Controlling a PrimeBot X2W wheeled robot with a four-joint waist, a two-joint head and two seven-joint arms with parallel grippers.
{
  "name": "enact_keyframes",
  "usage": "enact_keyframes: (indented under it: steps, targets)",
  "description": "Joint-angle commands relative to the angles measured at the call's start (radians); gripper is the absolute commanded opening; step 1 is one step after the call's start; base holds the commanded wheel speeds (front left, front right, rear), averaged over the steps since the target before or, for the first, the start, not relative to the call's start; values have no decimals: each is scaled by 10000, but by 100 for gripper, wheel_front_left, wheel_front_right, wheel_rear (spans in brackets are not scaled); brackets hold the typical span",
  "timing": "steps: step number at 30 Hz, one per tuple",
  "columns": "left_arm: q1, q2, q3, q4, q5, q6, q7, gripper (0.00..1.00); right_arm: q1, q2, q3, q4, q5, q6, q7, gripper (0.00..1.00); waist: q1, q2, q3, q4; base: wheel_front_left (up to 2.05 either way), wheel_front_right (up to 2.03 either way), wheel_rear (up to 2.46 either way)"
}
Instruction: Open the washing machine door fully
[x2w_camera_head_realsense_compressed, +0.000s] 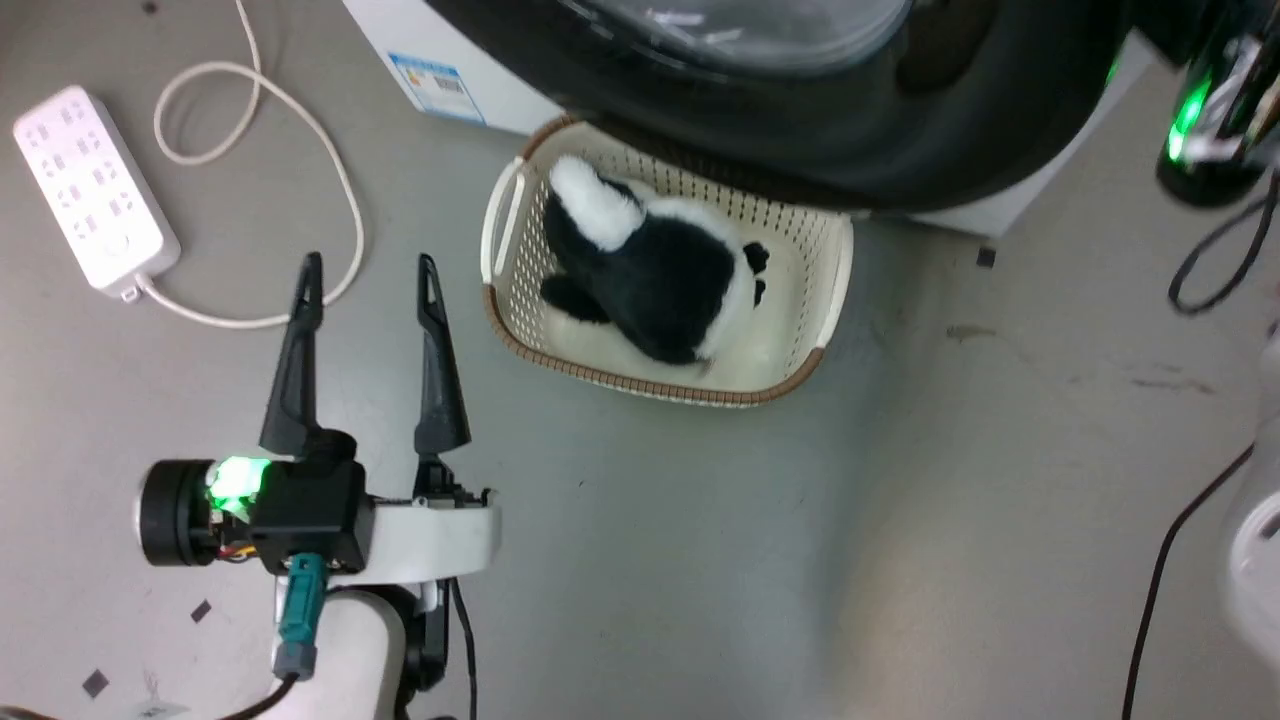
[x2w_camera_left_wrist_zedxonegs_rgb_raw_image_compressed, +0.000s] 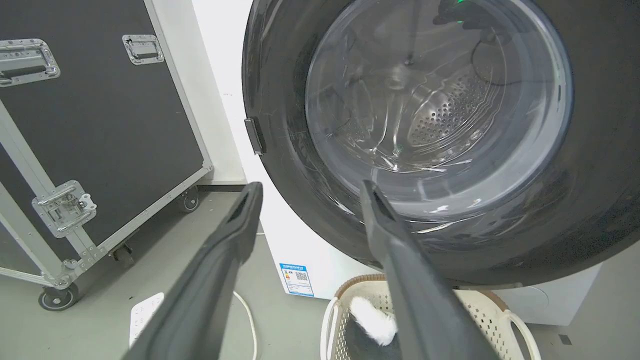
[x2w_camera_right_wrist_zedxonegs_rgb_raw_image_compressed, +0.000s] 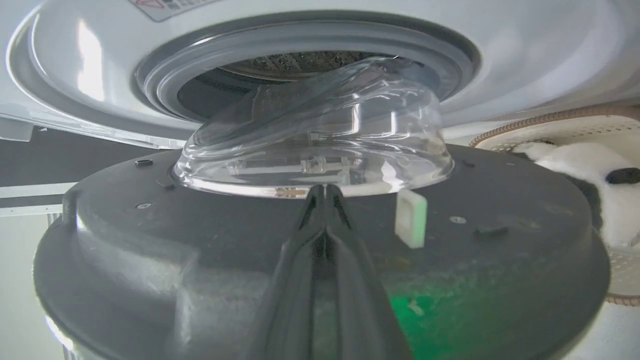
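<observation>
- Left pincer (x2w_camera_head_realsense_compressed: 370, 262) hovers over the grey floor (x2w_camera_head_realsense_compressed: 700, 560), its two dark fingers spread wide with nothing between them.
- Right pincer (x2w_camera_right_wrist_zedxonegs_rgb_raw_image_compressed: 325, 189) has its fingers pressed together on nothing. The tips lie at the door's dark inner face, just below the clear glass bowl (x2w_camera_right_wrist_zedxonegs_rgb_raw_image_compressed: 315, 135).
- The washing machine door (x2w_camera_head_realsense_compressed: 850, 130) stands swung partly away from the white machine front, its bowl clear of the grey-rimmed drum opening (x2w_camera_right_wrist_zedxonegs_rgb_raw_image_compressed: 300, 35).
- Under the door's black ring sits a cream basket (x2w_camera_head_realsense_compressed: 492, 300) holding a black-and-white plush toy (x2w_camera_head_realsense_compressed: 650, 280).
- A white power strip (x2w_camera_head_realsense_compressed: 90, 190) lies on the floor, left of the left pincer.
</observation>
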Motion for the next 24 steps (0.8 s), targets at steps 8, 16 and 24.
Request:
enact_keyframes:
  steps: [8,16,24]
  targets:
    - [450,-81,-280,372,101,-195,-53,100,1654,142,879,-173,1168,10,612,0,1,0,-908,-69,0,0,0]
    - [799,-100,-489,755,98,-339,-53,100,2982,145,3383,-226,3515,10,415,0,1,0,-1543,-70,0,0,0]
    - [1390,-109,-639,1085,27,-474,-53,100,5500,146,7783,-1954,7014,10,-305,0,1,0,-2279,-55,0,0,0]
